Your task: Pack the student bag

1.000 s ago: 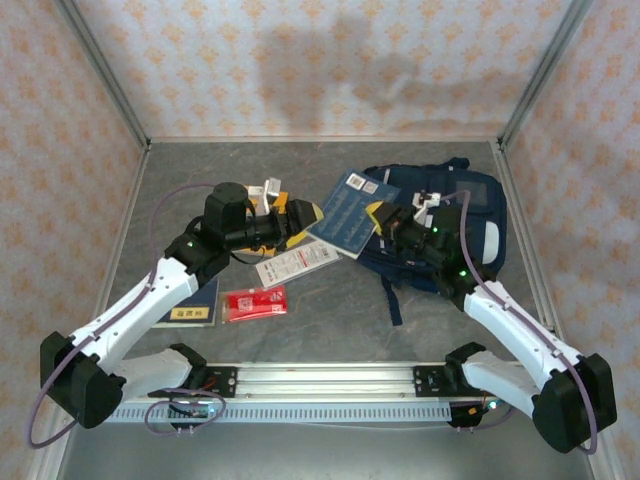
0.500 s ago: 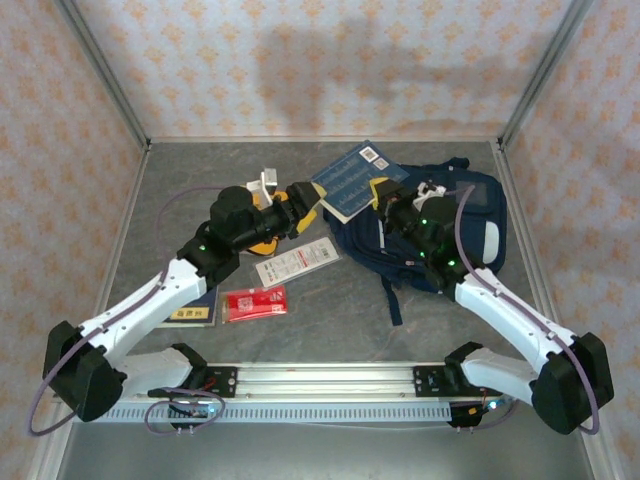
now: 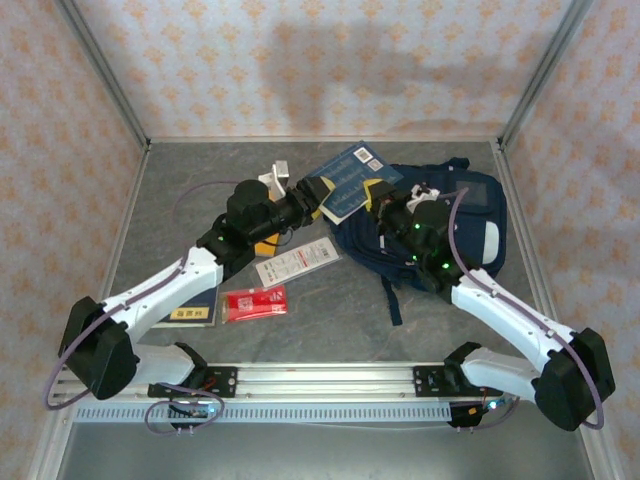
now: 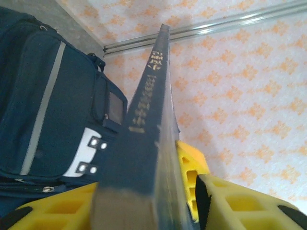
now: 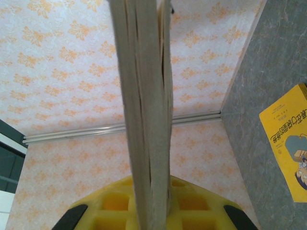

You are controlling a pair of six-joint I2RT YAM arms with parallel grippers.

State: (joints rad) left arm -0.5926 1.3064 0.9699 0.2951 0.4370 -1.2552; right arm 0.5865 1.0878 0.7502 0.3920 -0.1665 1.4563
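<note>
- The right gripper [image 3: 376,196] is pinching a blue book [image 3: 345,178] by the edge nearest the bag. In its wrist view the page edges rise straight up from between its yellow fingers [image 5: 96,220].
- The left gripper [image 3: 312,197] faces it from the other side, with its 2 yellow fingers [image 4: 240,206] either side of the book's opposite edge. They sit close to the cover, but I cannot tell whether they actually press it.
- The book spans the gap between the 2 grippers, its far corner pointing toward the back wall.
- The student bag [image 3: 482,212] lies flat on the table's [image 3: 330,330] right half, just beside and partly under the book's right end. The left wrist view shows its grey stripe and white buckled patch.
- Under the left arm a yellow book [image 3: 262,245] peeks out.
- A white packet [image 3: 297,262] lies just in front of the yellow book, and a red packet [image 3: 254,302] lies nearer the arm bases.
- A dark blue booklet [image 3: 190,308] lies partly beneath the left forearm.
- The left arm's white wrist camera mount sits behind the left gripper.
</note>
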